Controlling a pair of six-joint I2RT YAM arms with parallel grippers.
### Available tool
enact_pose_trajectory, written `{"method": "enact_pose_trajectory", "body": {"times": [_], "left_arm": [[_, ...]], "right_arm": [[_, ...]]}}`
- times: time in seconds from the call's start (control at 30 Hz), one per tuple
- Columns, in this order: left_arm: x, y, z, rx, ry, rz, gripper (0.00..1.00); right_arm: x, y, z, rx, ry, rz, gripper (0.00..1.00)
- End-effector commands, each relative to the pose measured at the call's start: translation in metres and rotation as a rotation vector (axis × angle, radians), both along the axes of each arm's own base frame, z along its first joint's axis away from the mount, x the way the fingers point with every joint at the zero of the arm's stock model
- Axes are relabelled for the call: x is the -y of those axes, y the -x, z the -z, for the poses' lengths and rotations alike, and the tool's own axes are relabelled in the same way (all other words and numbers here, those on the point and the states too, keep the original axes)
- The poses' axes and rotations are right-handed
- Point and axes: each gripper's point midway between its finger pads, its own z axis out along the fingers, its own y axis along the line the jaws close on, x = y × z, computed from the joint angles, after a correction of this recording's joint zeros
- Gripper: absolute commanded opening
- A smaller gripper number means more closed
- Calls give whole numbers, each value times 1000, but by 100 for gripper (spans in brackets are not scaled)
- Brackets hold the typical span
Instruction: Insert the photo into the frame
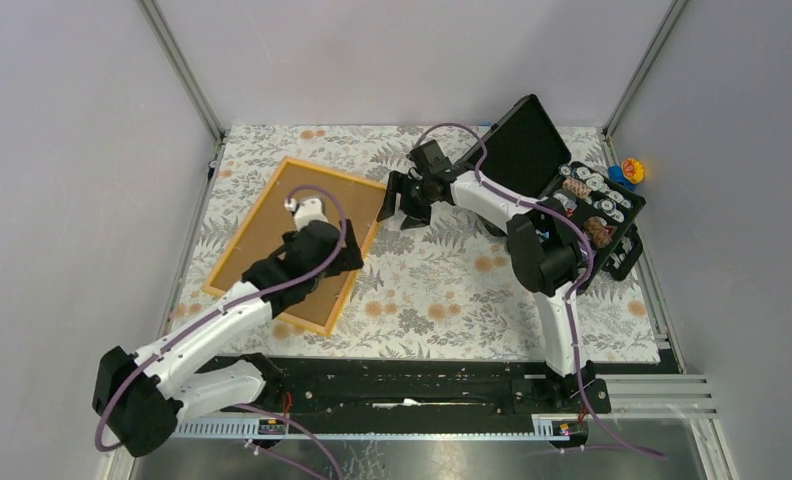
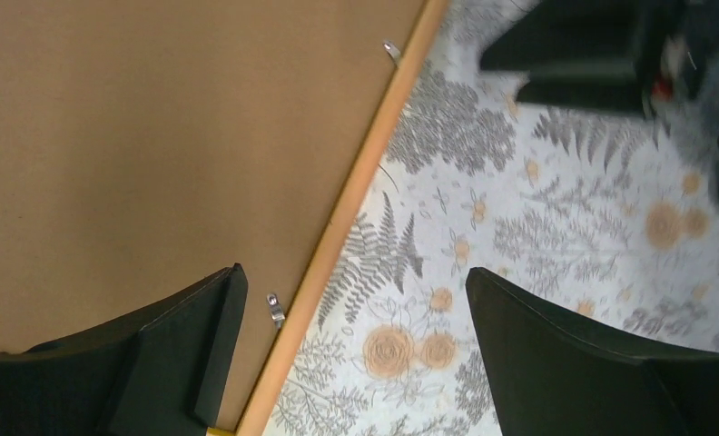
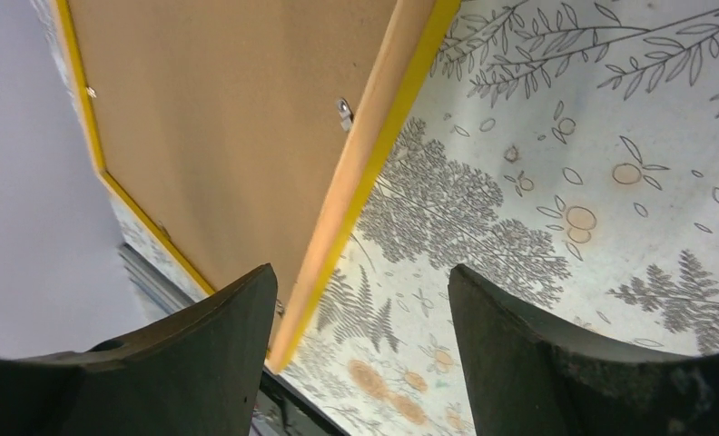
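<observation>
The orange-yellow frame lies face down on the left of the floral table, with the brown backing board in it. The photo is hidden. My left gripper is open and empty, astride the frame's right edge, one finger over the board and one over the cloth. My right gripper is open and empty just off the frame's far right corner. In the right wrist view the frame edge runs between my fingers. Small metal tabs hold the board.
An open black case with small items in its tray stands at the back right. A yellow and blue toy sits by the right wall. A black rail runs along the near edge. Walls close three sides.
</observation>
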Motion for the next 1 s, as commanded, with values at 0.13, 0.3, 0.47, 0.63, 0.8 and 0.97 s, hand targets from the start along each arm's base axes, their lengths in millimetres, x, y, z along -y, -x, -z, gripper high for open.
{"method": "enact_pose_trajectory", "body": {"times": [0.13,0.3,0.47,0.63,0.8,0.97], "left_arm": [[8,-48,24,-225,152,73,88],[15,-75,67,-377,-1,106,62],[9,-91,85,-394,-108,69,49],[23,-88,101,-424,-170,106,48],[33,-93,110,-429,-202,110,47],[32,-93,129,-470,-254,111,37]], "right_arm": [[37,24,-54,258,107,-93,82],[49,56,-50,281,157,-134,81],[51,85,-41,281,92,-150,81],[55,100,-35,303,48,-178,79],[54,111,-22,265,35,-217,77],[57,119,-13,235,29,-214,75]]}}
